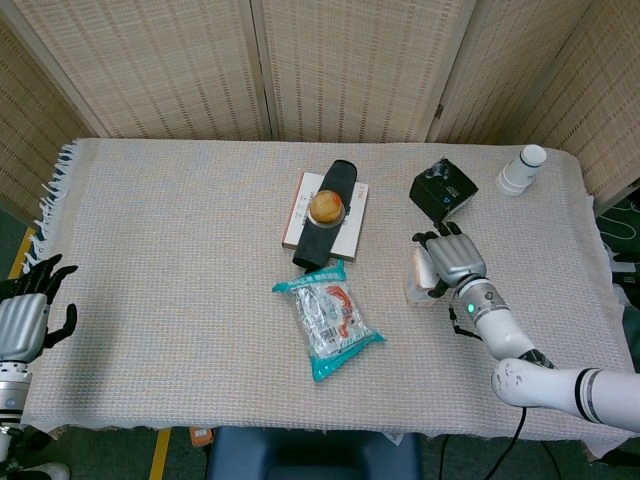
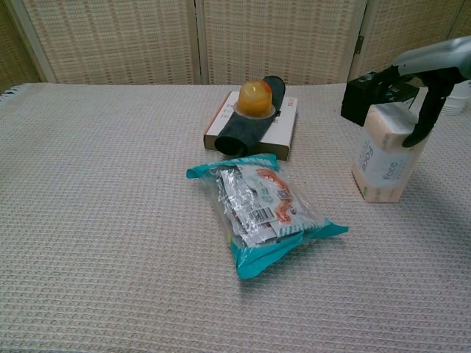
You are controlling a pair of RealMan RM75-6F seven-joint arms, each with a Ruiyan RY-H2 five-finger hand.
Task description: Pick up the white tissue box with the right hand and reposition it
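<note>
The white tissue box [image 2: 384, 163] stands upright on the right side of the table, base on the cloth, just in front of the black box [image 1: 443, 190] and right of the snack bag [image 2: 263, 209]. Your right hand [image 1: 451, 261] is draped over its top from the right; in the chest view a dark finger [image 2: 427, 114] curls down the box's right edge. You look to have contact on the upper part, but I can't tell if the grasp is fully closed or if the box bears any weight on the hand; it reads as resting on the table. Top grip makes sense here: the pack is tall and soft-looking, so squeeze lightly or it may buckle.

Your left hand [image 1: 24, 318] hangs off the table's left edge, fingers apart, holding nothing.

Mid-table, a flat book-like box [image 1: 326, 215] carries a dark roll [image 1: 325, 213] with an orange fruit [image 1: 325, 206] on top. A white bottle [image 1: 522, 170] sits at the far right corner.

Surface is a woven beige tablecloth [image 1: 180, 250], fringed on the left. Woven screen panels [image 1: 350, 65] stand behind.
</note>
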